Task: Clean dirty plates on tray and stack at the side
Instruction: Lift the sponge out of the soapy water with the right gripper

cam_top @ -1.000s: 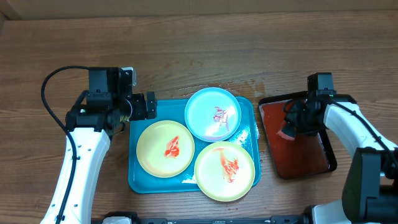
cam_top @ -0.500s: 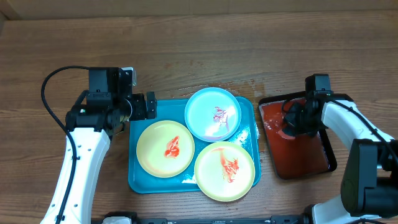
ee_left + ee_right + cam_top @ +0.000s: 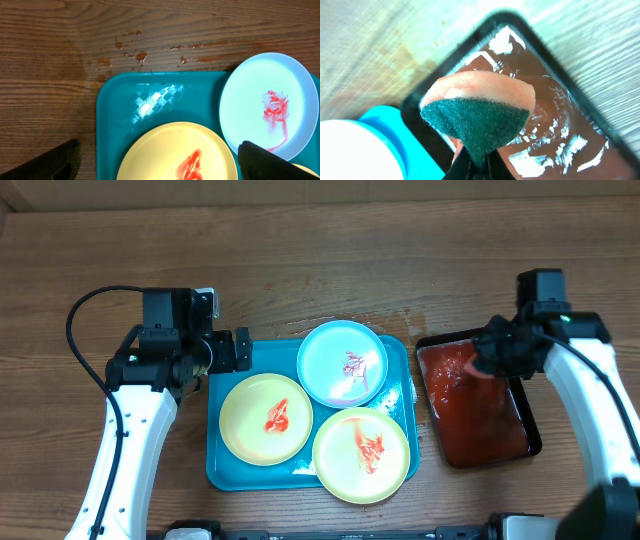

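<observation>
My right claw (image 3: 474, 161) is clenched on a green-backed sponge (image 3: 477, 117) above the red tray (image 3: 490, 435). My left claw (image 3: 160, 162) hangs released over the blue tray (image 3: 214, 472), where three smeared plates (image 3: 265, 418) lie.

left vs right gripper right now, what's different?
The left gripper is open and empty; the right gripper is shut on a sponge, pinching its green scouring side. The left gripper hovers at the far-left corner of the turquoise tray; the right gripper hangs over the black-rimmed tray of red liquid. Shared: neither touches any of the three plates.
</observation>
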Controlling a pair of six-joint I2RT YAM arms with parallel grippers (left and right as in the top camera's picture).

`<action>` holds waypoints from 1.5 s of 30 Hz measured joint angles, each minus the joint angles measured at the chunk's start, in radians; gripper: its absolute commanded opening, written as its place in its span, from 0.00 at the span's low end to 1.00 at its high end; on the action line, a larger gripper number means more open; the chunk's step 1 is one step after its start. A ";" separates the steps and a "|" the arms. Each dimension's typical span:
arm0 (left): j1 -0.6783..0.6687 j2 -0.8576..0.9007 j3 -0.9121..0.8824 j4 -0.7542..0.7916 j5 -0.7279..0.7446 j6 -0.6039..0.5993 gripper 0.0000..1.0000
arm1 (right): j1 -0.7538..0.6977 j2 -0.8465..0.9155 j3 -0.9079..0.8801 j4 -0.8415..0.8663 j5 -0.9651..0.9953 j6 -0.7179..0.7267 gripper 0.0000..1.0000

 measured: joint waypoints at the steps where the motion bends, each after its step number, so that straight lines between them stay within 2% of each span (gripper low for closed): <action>1: 0.000 0.000 0.000 0.000 0.000 0.000 1.00 | 0.001 -0.021 0.002 0.000 0.016 -0.012 0.04; 6: 0.000 0.000 0.000 0.000 0.000 0.000 1.00 | 0.046 -0.071 0.002 -0.002 0.135 -0.051 0.04; 13: 0.000 0.000 0.000 0.000 0.000 0.000 1.00 | 0.232 -0.097 0.002 -0.011 0.368 -0.043 0.04; 19: 0.000 0.000 0.000 0.000 0.000 0.000 1.00 | 0.380 -0.097 0.002 -0.138 0.623 0.105 0.04; 23: 0.000 0.000 0.000 0.000 0.000 0.000 1.00 | 0.408 -0.097 0.002 -0.175 0.729 0.193 0.04; 45: 0.000 0.000 0.000 0.000 0.000 0.000 1.00 | 0.412 -0.097 0.002 -0.142 0.826 0.259 0.04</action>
